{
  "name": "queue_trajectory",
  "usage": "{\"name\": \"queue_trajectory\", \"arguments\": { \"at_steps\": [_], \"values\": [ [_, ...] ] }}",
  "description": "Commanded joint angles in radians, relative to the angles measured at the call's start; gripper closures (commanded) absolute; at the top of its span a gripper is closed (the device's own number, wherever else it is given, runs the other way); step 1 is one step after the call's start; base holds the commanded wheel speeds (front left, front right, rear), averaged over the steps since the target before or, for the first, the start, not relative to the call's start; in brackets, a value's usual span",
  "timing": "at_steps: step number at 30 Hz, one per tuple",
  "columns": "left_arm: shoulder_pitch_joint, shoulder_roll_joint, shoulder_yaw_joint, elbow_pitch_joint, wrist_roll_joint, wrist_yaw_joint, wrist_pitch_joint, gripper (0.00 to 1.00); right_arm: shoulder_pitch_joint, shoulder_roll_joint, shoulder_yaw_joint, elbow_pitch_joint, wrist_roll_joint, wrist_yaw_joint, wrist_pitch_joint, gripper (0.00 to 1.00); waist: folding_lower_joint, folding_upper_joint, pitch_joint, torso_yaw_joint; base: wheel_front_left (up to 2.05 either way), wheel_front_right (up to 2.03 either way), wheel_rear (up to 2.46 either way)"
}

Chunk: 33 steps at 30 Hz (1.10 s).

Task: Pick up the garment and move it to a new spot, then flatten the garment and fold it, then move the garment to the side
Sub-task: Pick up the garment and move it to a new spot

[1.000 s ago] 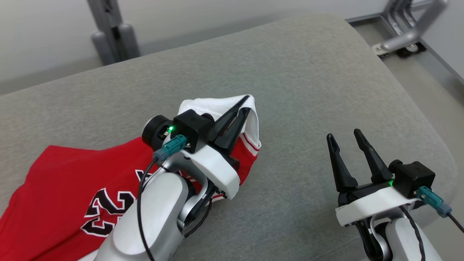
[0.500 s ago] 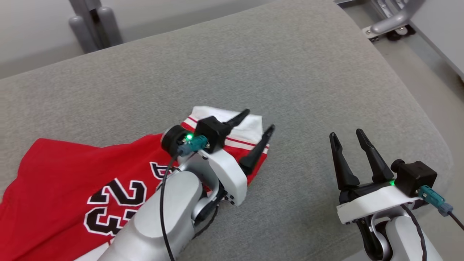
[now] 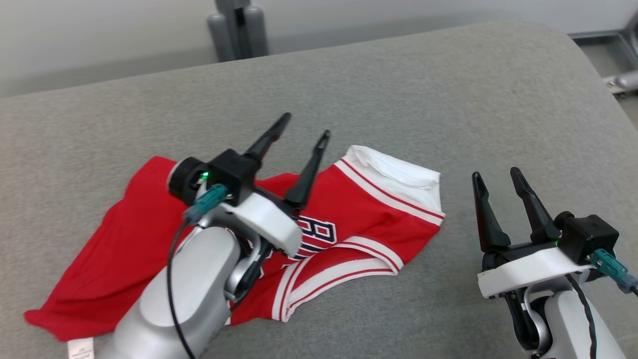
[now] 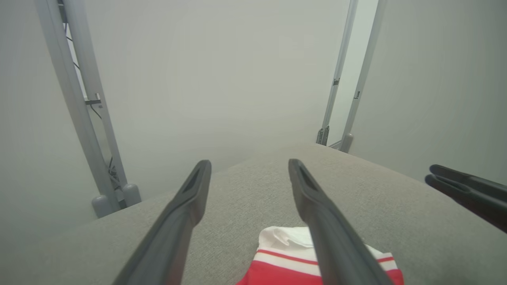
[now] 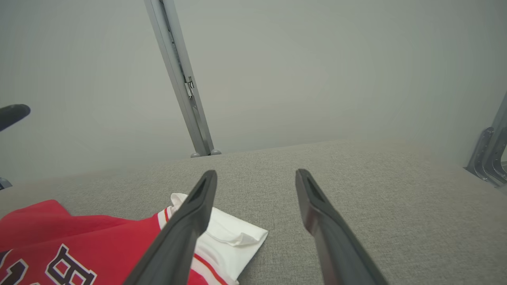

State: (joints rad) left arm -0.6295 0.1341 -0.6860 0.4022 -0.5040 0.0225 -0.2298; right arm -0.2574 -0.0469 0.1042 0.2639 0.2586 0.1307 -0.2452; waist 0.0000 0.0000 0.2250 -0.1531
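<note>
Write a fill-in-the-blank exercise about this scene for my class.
The jersey is mostly ____ with white trim. It lies on a ____ table. The left hand has its fingers ____ above the jersey. The right hand, beside the jersey, holds ____.
Missing words: red; grey; open; nothing.
</note>
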Motion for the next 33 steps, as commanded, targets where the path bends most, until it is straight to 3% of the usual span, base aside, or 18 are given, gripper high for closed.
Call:
{"name": "queue_trajectory", "arguments": {
  "at_steps": [1,12,18,25,33],
  "values": [
    [0.019,0.017,0.017,-0.016,-0.006,0.017,-0.008,0.0,0.0,-0.008,-0.01,-0.01,-0.007,0.0,0.008,0.0,0.0,0.0,-0.026,0.049,0.0,0.0,0.0],
    [0.195,0.188,0.224,-0.136,-0.056,0.131,-0.032,0.0,0.044,-0.007,-0.049,-0.041,-0.042,0.0,0.045,0.0,0.0,0.0,-0.09,0.14,0.0,0.0,0.0],
    [0.329,0.253,0.344,-0.223,-0.071,0.184,-0.035,0.0,0.07,-0.007,-0.057,-0.05,-0.055,0.0,0.062,0.0,0.0,0.0,-0.123,0.165,0.0,0.0,0.0],
    [0.49,0.288,0.43,-0.328,-0.057,0.21,-0.035,0.0,0.124,-0.008,-0.075,-0.07,-0.069,0.0,0.086,0.0,0.0,0.0,-0.175,0.182,0.0,0.0,0.0],
    [0.615,0.304,0.445,-0.395,-0.051,0.217,-0.035,0.0,0.185,-0.008,-0.093,-0.113,-0.08,0.0,0.117,0.0,0.0,0.0,-0.211,0.183,0.0,0.0,0.0]
  ]
}}
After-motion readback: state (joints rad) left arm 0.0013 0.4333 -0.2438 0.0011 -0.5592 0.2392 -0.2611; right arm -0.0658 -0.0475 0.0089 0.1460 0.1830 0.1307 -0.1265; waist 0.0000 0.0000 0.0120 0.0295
